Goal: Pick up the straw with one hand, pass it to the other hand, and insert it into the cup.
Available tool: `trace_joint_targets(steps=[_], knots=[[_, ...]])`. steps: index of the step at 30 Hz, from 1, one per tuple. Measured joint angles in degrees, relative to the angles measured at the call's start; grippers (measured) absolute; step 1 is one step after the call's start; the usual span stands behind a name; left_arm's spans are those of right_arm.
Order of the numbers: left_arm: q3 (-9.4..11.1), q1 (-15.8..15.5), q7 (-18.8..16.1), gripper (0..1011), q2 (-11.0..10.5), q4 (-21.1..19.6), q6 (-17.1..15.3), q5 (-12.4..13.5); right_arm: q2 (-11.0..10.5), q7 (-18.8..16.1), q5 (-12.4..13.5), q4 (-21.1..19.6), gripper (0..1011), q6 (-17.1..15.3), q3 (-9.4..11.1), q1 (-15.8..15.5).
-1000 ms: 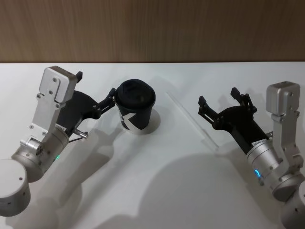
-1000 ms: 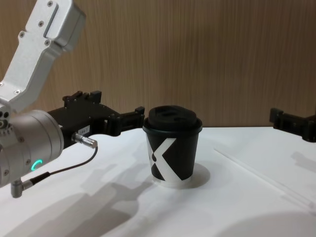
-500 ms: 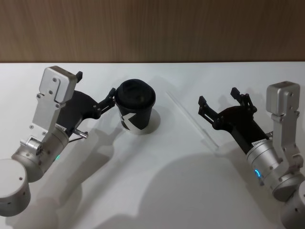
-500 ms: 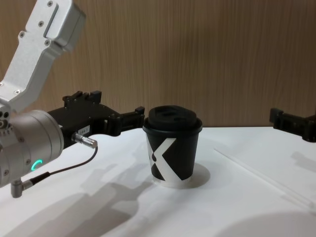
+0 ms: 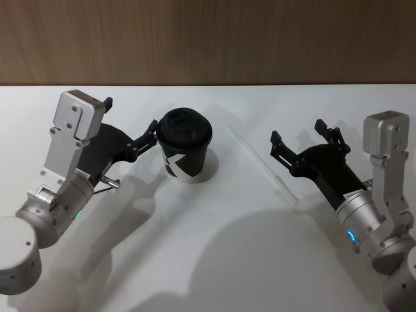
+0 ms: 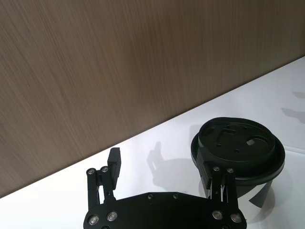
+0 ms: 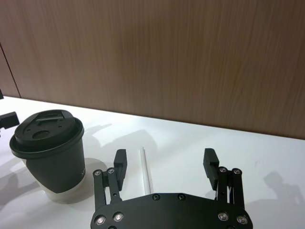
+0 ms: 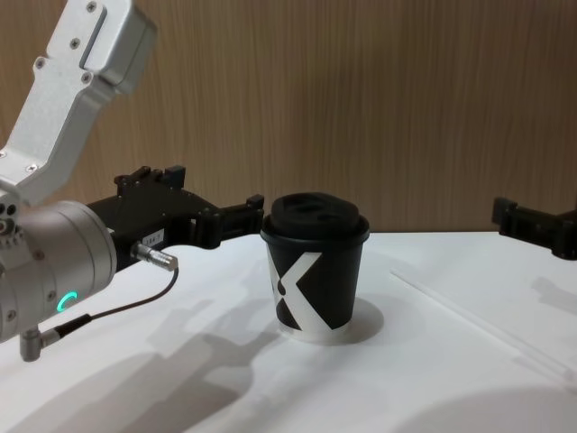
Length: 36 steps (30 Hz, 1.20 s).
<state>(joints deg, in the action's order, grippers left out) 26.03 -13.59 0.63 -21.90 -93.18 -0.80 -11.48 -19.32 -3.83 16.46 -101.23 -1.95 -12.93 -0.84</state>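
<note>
No change from half a second or a full second ago: both arms, cup and straw sit exactly where they were.

Wood-panelled wall (image 5: 208,39) runs across the back, brown with a fine vertical grain. Below it is a plain white table (image 5: 214,247), matte, crossed by soft grey shadows of both arms.

Left gripper (image 5: 130,114) is out over the table on the left side. It is black, on a silver wrist with a green glowing ring. Fingers are spread wide with nothing between them. In the left wrist view (image 6: 159,164) one finger sits right at the cup's lid rim; it may be touching, but contact can't be confirmed.

Right gripper (image 5: 298,131) is on the right side, also spread open and empty, pointing toward the wall. In the right wrist view (image 7: 165,155) the straw lies on the table between its two fingers, nearer one of them.

Black paper cup (image 5: 185,146) stands upright left of centre, black lid on, white K-like mark facing the robot (image 8: 315,271).

Straw (image 5: 260,162) lies flat on the table, slanting from near the cup's right side back toward the robot's right. It is apart from the cup.

A thin black cable (image 8: 117,307) loops under the left wrist.
</note>
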Motion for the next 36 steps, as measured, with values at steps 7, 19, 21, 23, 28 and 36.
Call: trace_joint_targets(steps=[7,19,21,23,28,36], knots=[[0.0,0.0,0.0,1003,0.0,0.0,0.0,0.0,0.2,0.1,0.0,-0.3,1001,-1.0,0.0,0.0],[0.0,0.0,0.0,1003,0.0,0.0,0.0,0.0,1.0,0.5,0.5,-2.0,1001,-7.0,-0.5,0.1],[0.0,0.0,0.0,1003,0.0,0.0,0.0,0.0,1.0,0.5,0.5,-2.2,1001,-8.5,-0.8,0.2],[0.0,0.0,0.0,1003,0.0,0.0,0.0,0.0,1.0,0.4,0.4,-2.2,1001,-9.1,-1.0,0.3],[0.0,0.0,0.0,1003,0.0,0.0,0.0,0.0,0.6,-0.3,0.0,-2.1,1001,-11.2,-1.6,0.8],[0.0,0.0,0.0,1003,0.0,0.0,0.0,0.0,-0.6,-1.8,-0.8,-1.2,1001,-13.4,-2.2,1.6]])
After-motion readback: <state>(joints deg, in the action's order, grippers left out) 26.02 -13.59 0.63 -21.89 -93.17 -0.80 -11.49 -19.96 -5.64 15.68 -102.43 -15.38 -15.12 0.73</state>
